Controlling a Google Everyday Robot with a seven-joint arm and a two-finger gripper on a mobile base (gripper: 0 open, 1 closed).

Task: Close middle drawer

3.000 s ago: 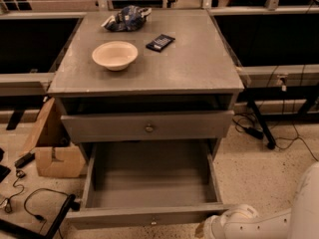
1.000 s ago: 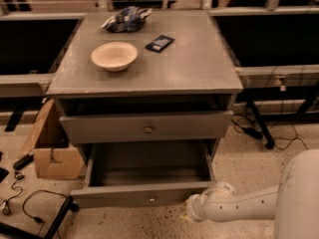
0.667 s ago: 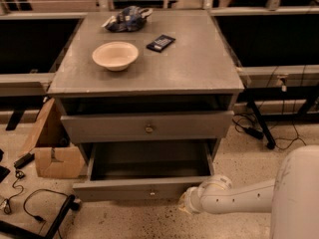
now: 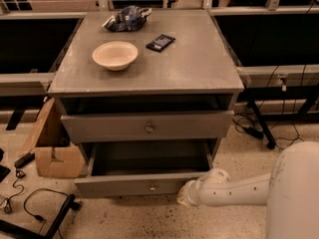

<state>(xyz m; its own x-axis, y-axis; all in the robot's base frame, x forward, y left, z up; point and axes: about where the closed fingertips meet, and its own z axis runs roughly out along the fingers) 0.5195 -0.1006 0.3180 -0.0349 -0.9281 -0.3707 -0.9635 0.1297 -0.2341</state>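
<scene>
Middle drawer (image 4: pixel 124 186) slid further in. End effector (image 4: pixel 191 194), state we cannot tell, at its front under counter's (image 4: pixel 199 66) front-right corner. Stiff wood, we judge; push panel.

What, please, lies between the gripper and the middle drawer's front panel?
Nothing visible in the camera view: the gripper is at the right end of the middle drawer front, no gap showing.

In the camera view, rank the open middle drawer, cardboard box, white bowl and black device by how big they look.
1. middle drawer
2. cardboard box
3. white bowl
4. black device
This is apparent size only; their distances from the camera differ. The end effector sits at the drawer front's right end.
</scene>
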